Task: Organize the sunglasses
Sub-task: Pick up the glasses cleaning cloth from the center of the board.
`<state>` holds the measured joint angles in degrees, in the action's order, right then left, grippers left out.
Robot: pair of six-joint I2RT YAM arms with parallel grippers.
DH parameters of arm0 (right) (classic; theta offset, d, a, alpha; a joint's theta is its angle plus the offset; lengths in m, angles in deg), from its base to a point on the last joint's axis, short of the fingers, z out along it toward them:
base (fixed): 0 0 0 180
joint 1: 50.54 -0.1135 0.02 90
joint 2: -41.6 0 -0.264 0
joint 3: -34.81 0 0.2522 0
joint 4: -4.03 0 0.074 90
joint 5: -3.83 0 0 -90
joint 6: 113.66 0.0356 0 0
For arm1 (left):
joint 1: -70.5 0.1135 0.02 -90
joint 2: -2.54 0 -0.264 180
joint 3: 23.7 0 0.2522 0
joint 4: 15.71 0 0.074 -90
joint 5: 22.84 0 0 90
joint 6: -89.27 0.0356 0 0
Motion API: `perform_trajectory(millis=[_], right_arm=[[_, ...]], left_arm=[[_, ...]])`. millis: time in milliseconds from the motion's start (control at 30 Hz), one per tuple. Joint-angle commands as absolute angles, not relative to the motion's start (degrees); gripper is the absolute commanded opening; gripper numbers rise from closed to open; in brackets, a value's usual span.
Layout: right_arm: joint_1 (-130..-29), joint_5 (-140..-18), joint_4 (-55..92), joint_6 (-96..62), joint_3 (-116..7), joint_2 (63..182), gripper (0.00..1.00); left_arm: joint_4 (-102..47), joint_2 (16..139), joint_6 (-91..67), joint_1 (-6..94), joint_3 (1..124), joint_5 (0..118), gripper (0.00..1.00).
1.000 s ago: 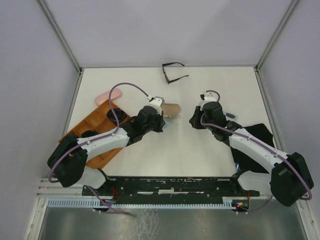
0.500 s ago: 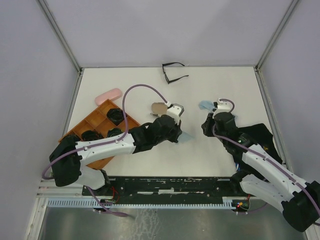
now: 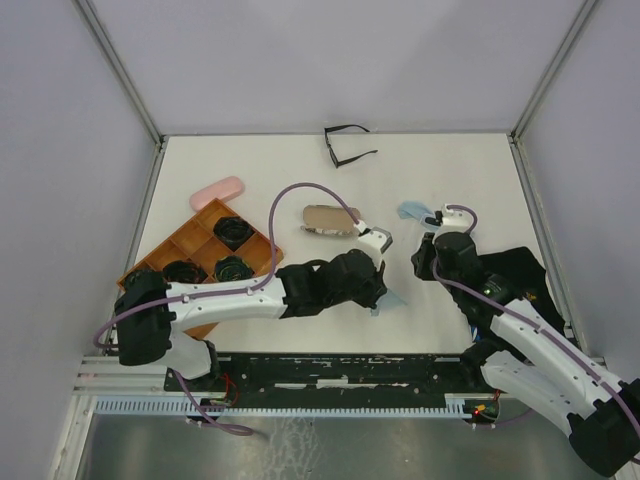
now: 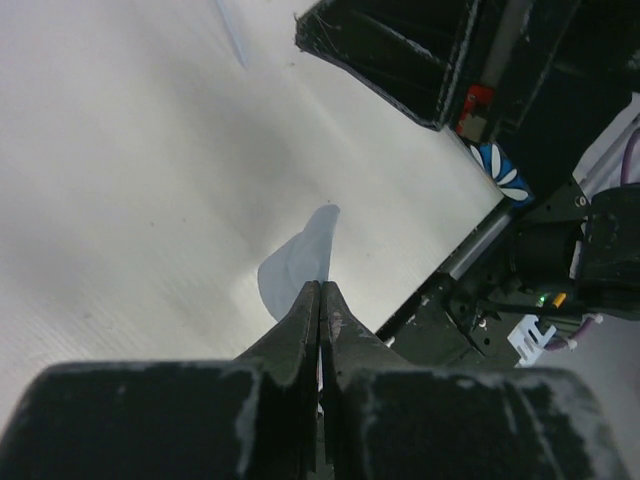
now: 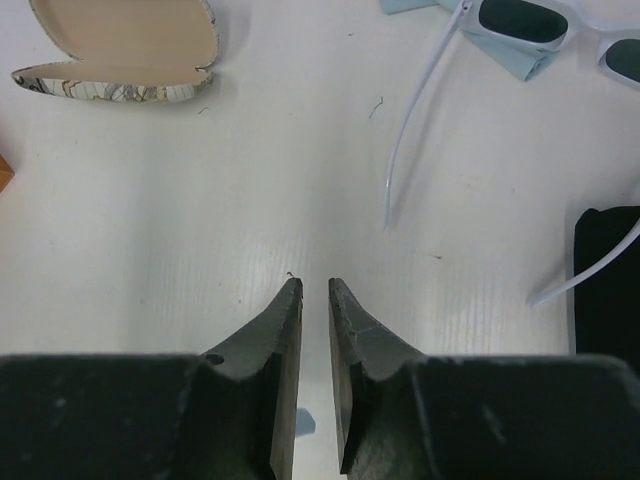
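A thin black-framed pair of sunglasses [image 3: 345, 150] lies open at the table's far edge. Three dark pairs [image 3: 232, 230] sit in compartments of the orange tray [image 3: 190, 240]. A white-framed pair with dark lenses [image 5: 520, 20] lies on a light-blue cloth [image 3: 410, 210], beyond my right gripper [image 5: 315, 285], which stands slightly open and empty over bare table. My left gripper [image 4: 320, 290] is shut on another light-blue cloth [image 4: 300, 260], held low over the table near the front middle [image 3: 392, 298].
An open patterned case [image 3: 330, 220] lies at mid-table, its tan lining up [image 5: 120, 40]. A pink case [image 3: 217, 190] lies behind the tray. A black pouch [image 3: 515, 280] lies under my right arm. The black base rail [image 3: 330, 370] runs along the near edge.
My left arm has swung right and toward the near edge with the cloth in it, uncovering the patterned case. My right gripper has drawn back right and nearer.
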<state>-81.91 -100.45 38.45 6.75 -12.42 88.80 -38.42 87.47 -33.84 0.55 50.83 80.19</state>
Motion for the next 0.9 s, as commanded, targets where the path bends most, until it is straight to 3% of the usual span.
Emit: perform_trajectory(millis=[0,400,867], right_arm=[[-81.7,-101.99,38.34,7.44,-12.22,87.58,0.24],[-81.7,-98.71,36.48,9.14,-12.06,91.98,0.24],[-81.62,-95.01,36.48,7.72,-12.66,96.14,0.27]], left_arm=[[-37.43,88.34,-38.38,-1.97,52.08,77.13,0.03],[-31.28,87.83,-39.96,-1.0,41.87,81.34,0.03],[-25.68,89.9,-36.43,7.92,38.17,79.03,0.03]])
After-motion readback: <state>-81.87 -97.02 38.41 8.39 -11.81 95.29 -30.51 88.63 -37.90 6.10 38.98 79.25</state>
